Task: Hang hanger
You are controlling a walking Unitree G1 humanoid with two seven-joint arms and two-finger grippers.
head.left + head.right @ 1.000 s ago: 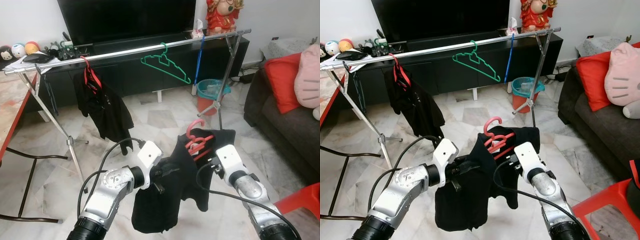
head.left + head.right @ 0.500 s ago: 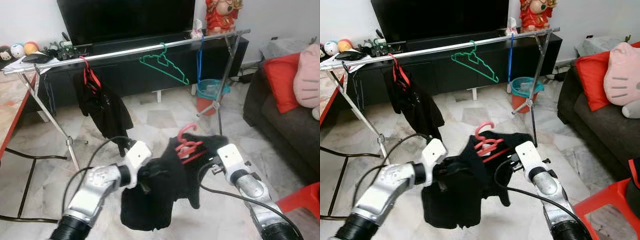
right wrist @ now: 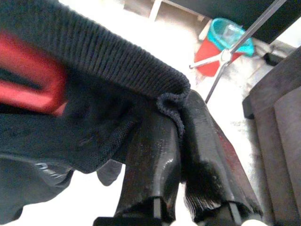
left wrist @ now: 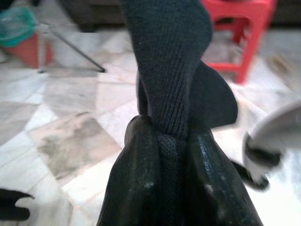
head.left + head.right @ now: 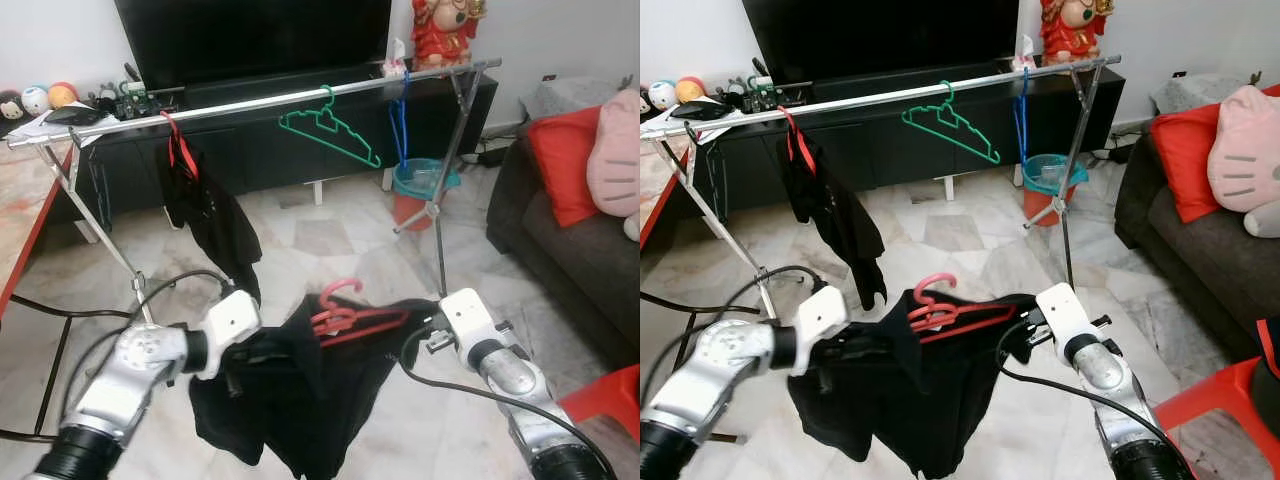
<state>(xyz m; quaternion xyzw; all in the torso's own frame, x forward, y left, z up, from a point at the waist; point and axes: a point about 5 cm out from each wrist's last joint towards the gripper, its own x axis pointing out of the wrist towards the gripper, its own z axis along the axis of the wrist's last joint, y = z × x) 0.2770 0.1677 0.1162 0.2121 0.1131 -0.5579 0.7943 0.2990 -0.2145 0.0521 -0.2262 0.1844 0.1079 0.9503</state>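
Left eye view: garment [image 5: 300, 400] on hanger [image 5: 345, 318], stretched crosswise, hook up.
Left gripper [image 4: 171, 150] and right gripper [image 3: 181, 127] each clamp knit edge.

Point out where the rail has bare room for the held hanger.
The silver metal rail is bare between the hung black garment and the empty green hanger, and again left of that garment. The right end is crowded: green hanger, blue hanger, rack leg.

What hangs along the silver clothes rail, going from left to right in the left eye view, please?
Black garment on a red hanger → empty green hanger → blue hanger near the rail's right end.
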